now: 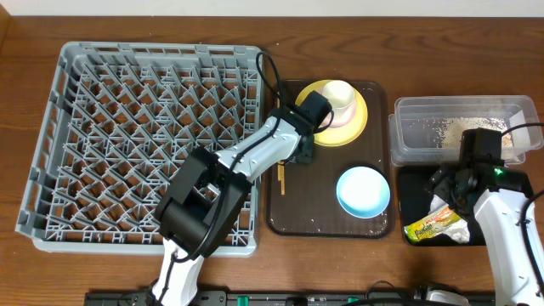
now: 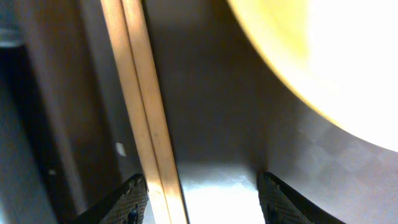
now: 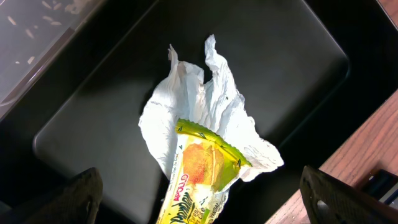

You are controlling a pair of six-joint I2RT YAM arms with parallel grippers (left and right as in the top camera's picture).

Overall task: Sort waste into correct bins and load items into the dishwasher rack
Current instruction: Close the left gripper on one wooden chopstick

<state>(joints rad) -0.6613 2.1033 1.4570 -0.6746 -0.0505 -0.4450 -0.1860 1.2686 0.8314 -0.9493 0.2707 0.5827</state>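
Wooden tabletop, overhead view: the dishwasher rack (image 1: 144, 136) occupies the left side and holds nothing. The brown tray (image 1: 306, 208) sits at centre, carrying the yellow plate (image 1: 361, 129) with a white vessel (image 1: 340, 98) on it (cup or bowl cannot be told), the light blue bowl (image 1: 363, 190), and the chopsticks (image 1: 281, 177) along its left edge. The left gripper (image 1: 299, 155) hangs over the chopsticks. At right, the clear tub (image 1: 408, 136) contains the rice scraps (image 1: 459, 129). The black tub (image 1: 414, 191) below it contains the napkin (image 1: 442, 206) and the wrapper (image 1: 433, 228), with the right gripper (image 1: 459, 183) above them.

Left wrist view: the jaws are spread and empty. Both chopsticks lie side by side between the fingertips (image 2: 132, 199), close to the left one; the plate rim is at upper right.

Right wrist view: the jaws are spread wide, holding nothing. The wrapper lies on the napkin.

Judgement: waste sorting appears done; rack loading starts with the chopsticks. The next move calls for descending, centring on both sticks, and closing without trapping the tray lip.
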